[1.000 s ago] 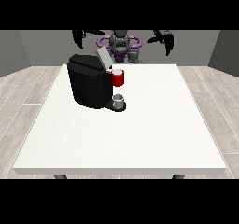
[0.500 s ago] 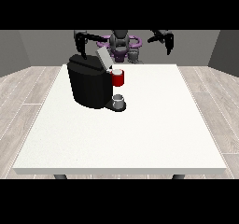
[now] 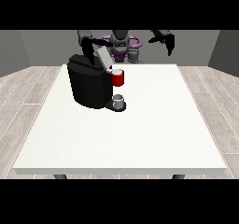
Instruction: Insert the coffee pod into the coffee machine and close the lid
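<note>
Pod seated in machine; lid up, unclosed. Hand at view's left over lid, grip unclear; other raised, unclear.

**Machine on the desk, lid up**

A black coffee machine stands on the white desk, towards the view's left. Its grey lid is tilted open. A red part sits at its front, above a small grey cup. The robot hand at the view's left hangs just above the machine; the robot hand at the view's right is raised, well apart.
</note>
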Controlling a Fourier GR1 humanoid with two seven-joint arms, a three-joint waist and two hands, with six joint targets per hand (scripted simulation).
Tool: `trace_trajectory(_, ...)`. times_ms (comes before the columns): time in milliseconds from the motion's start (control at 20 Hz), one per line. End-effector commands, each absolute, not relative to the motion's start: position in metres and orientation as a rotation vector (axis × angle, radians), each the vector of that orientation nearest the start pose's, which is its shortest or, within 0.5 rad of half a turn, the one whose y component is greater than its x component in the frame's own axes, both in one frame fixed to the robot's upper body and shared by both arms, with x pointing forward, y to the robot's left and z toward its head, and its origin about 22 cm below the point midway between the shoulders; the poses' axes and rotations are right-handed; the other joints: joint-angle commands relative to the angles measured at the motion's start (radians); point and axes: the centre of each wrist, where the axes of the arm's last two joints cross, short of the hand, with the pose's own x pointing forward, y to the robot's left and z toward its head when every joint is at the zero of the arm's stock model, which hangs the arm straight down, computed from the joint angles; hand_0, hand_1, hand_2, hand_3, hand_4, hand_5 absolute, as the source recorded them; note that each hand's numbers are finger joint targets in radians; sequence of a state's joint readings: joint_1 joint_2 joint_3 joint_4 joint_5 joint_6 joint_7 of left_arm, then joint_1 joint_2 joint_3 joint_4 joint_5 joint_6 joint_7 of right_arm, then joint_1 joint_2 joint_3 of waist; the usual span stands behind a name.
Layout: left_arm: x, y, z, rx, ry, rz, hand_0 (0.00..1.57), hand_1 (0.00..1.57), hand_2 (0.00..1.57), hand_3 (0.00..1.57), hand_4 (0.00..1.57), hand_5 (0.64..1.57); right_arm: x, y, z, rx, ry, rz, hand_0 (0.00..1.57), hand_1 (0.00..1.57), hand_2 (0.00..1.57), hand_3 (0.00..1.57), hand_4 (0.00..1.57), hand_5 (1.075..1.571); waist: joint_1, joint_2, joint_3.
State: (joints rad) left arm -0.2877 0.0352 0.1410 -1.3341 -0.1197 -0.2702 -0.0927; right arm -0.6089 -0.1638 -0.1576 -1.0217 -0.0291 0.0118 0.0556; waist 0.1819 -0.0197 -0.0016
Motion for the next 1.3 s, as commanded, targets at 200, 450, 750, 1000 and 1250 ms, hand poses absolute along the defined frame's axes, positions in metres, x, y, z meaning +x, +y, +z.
trace_trajectory(200,0.296,0.257,0.017,-0.01,-1.684,-0.274,0.0,0.0,0.0,0.0,0.32,1.571,0.4,-0.224,0.086,0.001,-1.569,0.19,0.0,0.0,0.0,0.0,0.17,1.571,-0.026,0.041,0.0016)
trace_trajectory(450,0.297,0.263,0.023,-0.02,-1.704,-0.283,0.0,0.0,0.0,0.0,0.35,1.571,0.408,-0.21,0.097,-0.045,-1.647,0.23,0.0,0.0,0.0,0.0,0.2,1.571,-0.01,0.084,0.0016)
trace_trajectory(750,0.299,0.247,0.022,-0.024,-1.673,-0.291,0.0,0.0,0.0,0.0,0.36,1.571,0.418,-0.191,0.136,-0.06,-1.652,0.334,0.0,0.0,0.0,0.0,0.1,1.571,0.015,0.066,0.0013)
trace_trajectory(1000,0.304,0.244,0.037,-0.043,-1.725,-0.354,0.0,0.0,0.0,0.0,0.39,1.571,0.419,-0.184,0.139,-0.053,-1.712,0.316,0.0,0.0,0.0,0.0,0.0,1.571,0.062,0.111,0.0018)
trace_trajectory(1250,0.309,0.229,0.035,-0.063,-1.736,-0.369,0.0,0.0,0.0,0.0,0.38,1.571,0.417,-0.169,0.17,-0.147,-1.791,0.403,0.0,0.0,0.0,0.0,0.1,1.571,0.103,0.151,0.0012)
